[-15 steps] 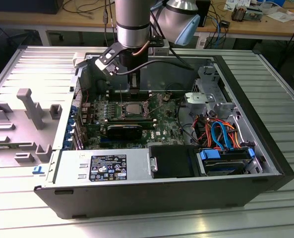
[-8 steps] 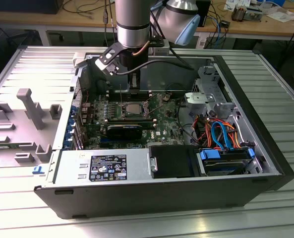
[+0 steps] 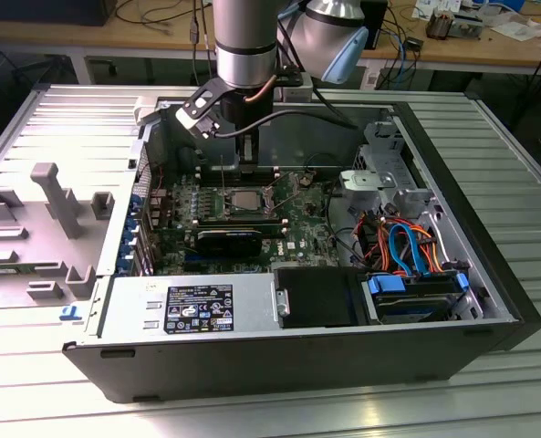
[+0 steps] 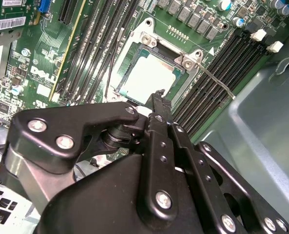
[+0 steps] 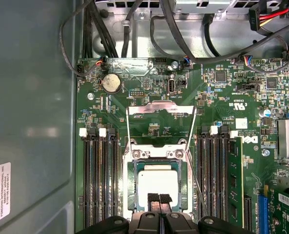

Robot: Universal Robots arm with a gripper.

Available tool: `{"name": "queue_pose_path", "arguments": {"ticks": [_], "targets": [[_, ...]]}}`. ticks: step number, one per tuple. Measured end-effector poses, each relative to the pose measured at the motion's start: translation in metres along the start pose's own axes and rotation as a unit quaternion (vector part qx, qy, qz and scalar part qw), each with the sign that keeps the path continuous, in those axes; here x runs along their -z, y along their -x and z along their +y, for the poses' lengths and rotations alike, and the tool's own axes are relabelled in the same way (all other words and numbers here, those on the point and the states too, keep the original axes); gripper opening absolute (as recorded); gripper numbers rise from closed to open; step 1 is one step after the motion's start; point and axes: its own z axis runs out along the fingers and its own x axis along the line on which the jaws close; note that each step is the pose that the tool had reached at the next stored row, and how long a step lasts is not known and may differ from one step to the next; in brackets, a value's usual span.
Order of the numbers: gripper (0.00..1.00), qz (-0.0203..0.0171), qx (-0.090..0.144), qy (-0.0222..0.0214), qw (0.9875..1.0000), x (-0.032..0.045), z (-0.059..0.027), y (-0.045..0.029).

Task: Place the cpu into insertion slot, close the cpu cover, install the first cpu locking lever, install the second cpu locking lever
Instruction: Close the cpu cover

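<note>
The cpu (image 5: 156, 183) lies flat in the insertion slot (image 5: 130, 187), its silver top showing in both wrist views (image 4: 151, 78) and in the exterior view (image 3: 238, 203). The cpu cover (image 5: 161, 108) looks swung up and open at the socket's far end, with the board visible through its window. A thin wire locking lever (image 5: 199, 183) (image 4: 217, 83) sticks out beside the socket, unlatched. My gripper (image 5: 159, 199) (image 4: 159, 95) (image 3: 247, 169) hovers just over one edge of the cpu. Its two fingertips are pressed together with nothing between them.
Long black memory slots (image 5: 100, 180) (image 5: 217, 175) flank the socket on both sides. The grey case wall (image 5: 32, 97) runs close by. Cables (image 5: 183, 44) cross the board's far end. A drive cage (image 3: 384, 178) and coloured cables (image 3: 407, 251) fill the exterior view's right.
</note>
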Motion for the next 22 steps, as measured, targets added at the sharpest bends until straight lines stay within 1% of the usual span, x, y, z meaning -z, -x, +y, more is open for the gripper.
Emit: {"name": "queue_pose_path", "arguments": {"ticks": [3, 6, 22], "targets": [[0.11, 0.0000, 0.000, -0.0002, 1.0000, 0.0001, 0.0006, 0.0000], [0.11, 0.0000, 0.000, -0.0015, 1.0000, 0.0022, 0.0020, 0.0000], [0.11, -0.0001, 0.000, -0.0017, 1.0000, 0.0029, 0.0026, 0.0008]]}}
